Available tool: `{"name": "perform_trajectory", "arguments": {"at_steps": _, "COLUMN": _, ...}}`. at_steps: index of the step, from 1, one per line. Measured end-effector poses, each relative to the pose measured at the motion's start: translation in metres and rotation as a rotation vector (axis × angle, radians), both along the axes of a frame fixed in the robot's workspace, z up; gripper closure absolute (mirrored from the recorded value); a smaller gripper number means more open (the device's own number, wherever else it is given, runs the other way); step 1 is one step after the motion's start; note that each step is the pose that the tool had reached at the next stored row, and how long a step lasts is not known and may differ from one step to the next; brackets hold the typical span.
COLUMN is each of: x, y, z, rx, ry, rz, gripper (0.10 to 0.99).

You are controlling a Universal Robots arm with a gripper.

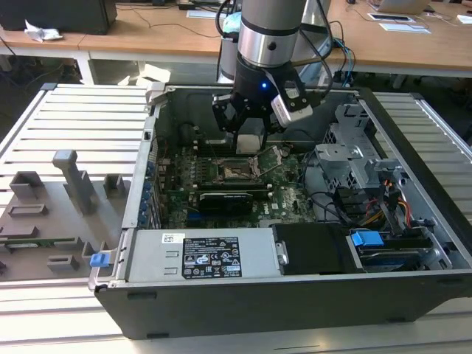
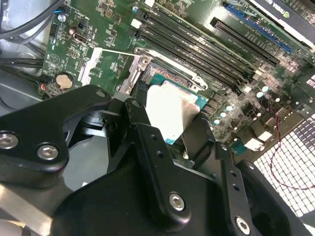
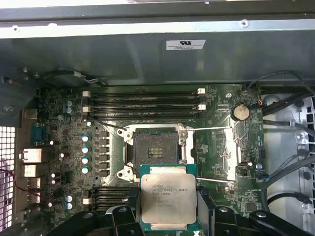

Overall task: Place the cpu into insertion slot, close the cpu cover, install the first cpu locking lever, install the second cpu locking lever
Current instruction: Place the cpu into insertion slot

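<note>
- The gripper (image 3: 169, 220) is closed on the cpu (image 3: 169, 194). One finger presses on each side edge.
- The cpu hangs flat above the green board (image 3: 221, 105). It is close to the insertion slot (image 3: 153, 147) but not in it yet.
- The cpu cover (image 3: 211, 145) is flipped open beside the slot, so the slot is bare.
- I think the cpu is light, thin and stiff. Its metal top looks smooth, so it could slip.
- The underside and the slot's tiny contacts are likely easy to hurt. The side edges look like the best place to hold it, as the gripper does now.
- The board lies flat at the bottom of an open computer case (image 1: 221, 310). Long black memory slots (image 3: 142, 101) sit near the insertion slot.
- The case rests on a grey ribbed table (image 1: 81, 118). Wooden desks (image 1: 147, 37) stand behind it.
</note>
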State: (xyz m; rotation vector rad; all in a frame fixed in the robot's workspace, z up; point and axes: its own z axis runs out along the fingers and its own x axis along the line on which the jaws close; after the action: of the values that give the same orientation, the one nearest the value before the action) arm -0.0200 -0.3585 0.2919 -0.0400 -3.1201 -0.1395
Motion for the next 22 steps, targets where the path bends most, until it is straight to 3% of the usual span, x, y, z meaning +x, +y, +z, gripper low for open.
{"name": "perform_trajectory", "arguments": {"at_steps": 13, "x": -0.0001, "y": 0.0028, "z": -0.0092, "rx": -0.004, "ry": 0.0000, "rz": 0.000, "gripper": 0.545}}
{"name": "perform_trajectory", "arguments": {"at_steps": 17, "x": 0.0000, "y": 0.0132, "z": -0.0094, "rx": -0.005, "ry": 0.0001, "rz": 0.000, "gripper": 0.545}}
{"name": "perform_trajectory", "arguments": {"at_steps": 22, "x": 0.0000, "y": 0.0331, "z": -0.0097, "rx": -0.009, "ry": 0.0000, "rz": 0.000, "gripper": 0.545}}
